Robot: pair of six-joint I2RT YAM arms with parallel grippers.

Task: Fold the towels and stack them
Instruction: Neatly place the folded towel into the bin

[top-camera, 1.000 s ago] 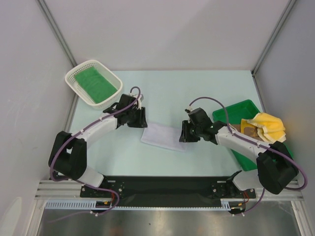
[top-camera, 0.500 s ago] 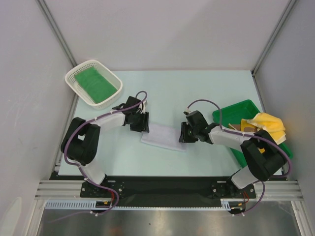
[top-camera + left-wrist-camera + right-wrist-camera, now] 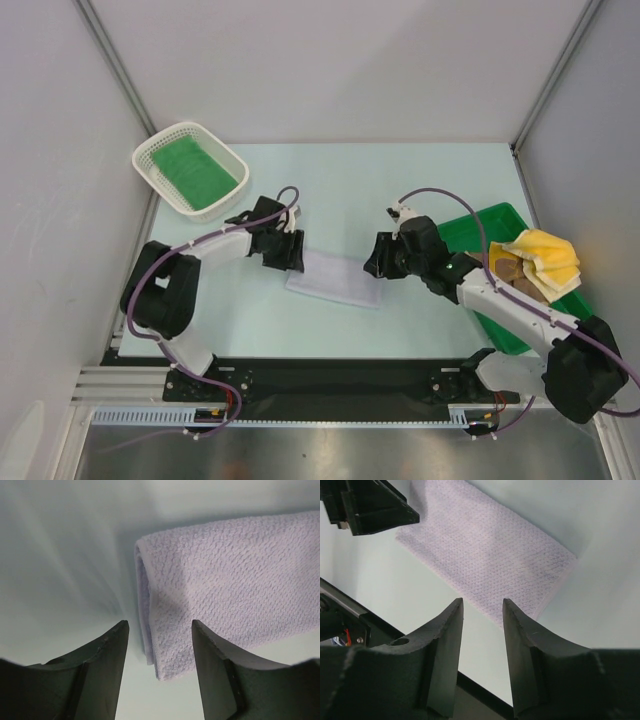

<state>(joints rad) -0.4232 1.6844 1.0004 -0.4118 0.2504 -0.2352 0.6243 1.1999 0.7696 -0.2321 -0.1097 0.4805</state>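
Left pincer (image 3: 159, 630) open, empty, at lilac towel's (image 3: 235, 595) folded 9 o'clock edge, layers shown by wrist view only, right pincer (image 3: 482, 607) open, empty, over its 3 o'clock end, towel centred on bench (image 3: 420, 180)

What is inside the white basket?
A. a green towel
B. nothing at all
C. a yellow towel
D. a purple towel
A: the top view shows a green towel lying flat inside the basket.
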